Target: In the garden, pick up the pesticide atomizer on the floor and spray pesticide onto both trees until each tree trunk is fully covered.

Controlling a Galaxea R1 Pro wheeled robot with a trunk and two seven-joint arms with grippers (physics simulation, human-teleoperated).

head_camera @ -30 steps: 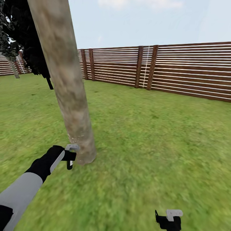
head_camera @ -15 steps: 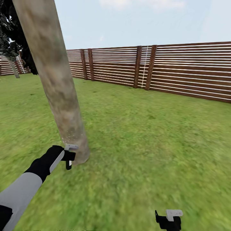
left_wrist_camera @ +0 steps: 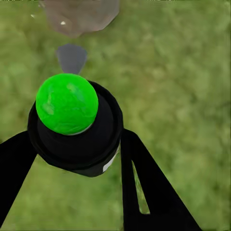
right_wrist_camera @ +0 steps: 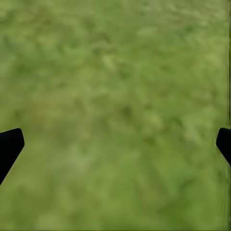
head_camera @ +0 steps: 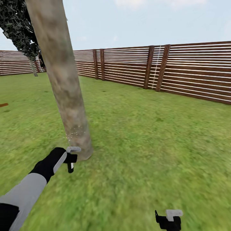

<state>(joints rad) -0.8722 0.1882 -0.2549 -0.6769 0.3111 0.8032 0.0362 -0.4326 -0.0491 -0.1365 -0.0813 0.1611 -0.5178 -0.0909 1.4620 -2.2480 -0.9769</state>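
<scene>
View has panned since a second ago: fence [head_camera: 192, 73] and tree trunk [head_camera: 64, 86] sit shifted in frame, so camera motion, not the scene. Left gripper [head_camera: 71, 157], lower left of frame, pinches the atomizer [left_wrist_camera: 74, 127], fingers tight on its black body, green cap toward the wrist camera. Nozzle points at the trunk base just beyond it, up-frame; white specks of pesticide [head_camera: 74, 133] hang low on the bark. Trunk's long axis runs steeply up, leaning left. Right gripper [head_camera: 168, 219], bottom edge, spread and empty over grass [right_wrist_camera: 115, 96]. Left arm is nearer.
</scene>
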